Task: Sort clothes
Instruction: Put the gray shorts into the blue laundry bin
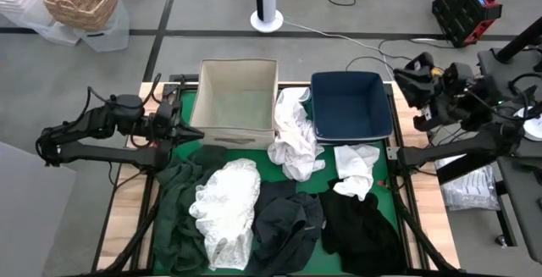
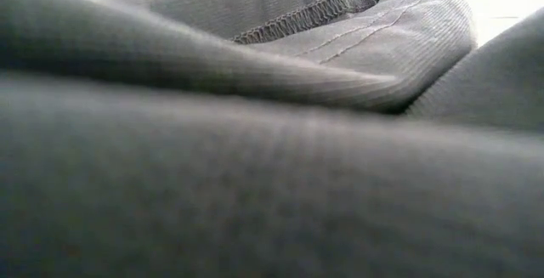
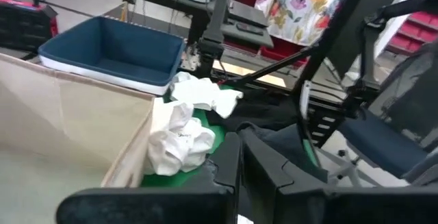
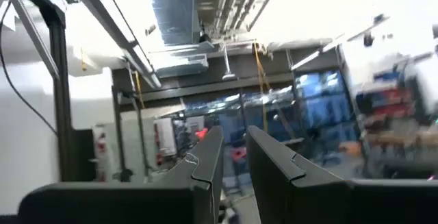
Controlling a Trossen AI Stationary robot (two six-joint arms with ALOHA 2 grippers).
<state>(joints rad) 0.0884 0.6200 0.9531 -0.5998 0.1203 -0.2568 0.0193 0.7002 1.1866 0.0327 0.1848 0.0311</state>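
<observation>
Clothes spread over the green mat on the worktop, none in either bin. No readable writing or labels on anything.

- dark green garment at the front left, lacy white garment lying on top of it.
- black garment front centre, second black garment front right, touching each other.
- white garment between the two bins, one end draped up against the navy bin's rim.
- small white garment just in front of the navy bin, touching the second black garment.

Beige fabric box at back centre-left, navy blue bin to its right; both hold no clothes.

Low view is filled by dark fabric with a stitched hem, right against the lens; nothing else to read from it.

Left gripper sits just beside the beige box's left wall, above the mat, not touching any garment. In the left wrist view its fingers show only a narrow gap and hold nothing; the white garments and navy bin lie beyond them.

Right gripper is off the worktop's right edge, raised and pointing up at the ceiling. In the right wrist view its fingers are slightly parted, empty.
</observation>
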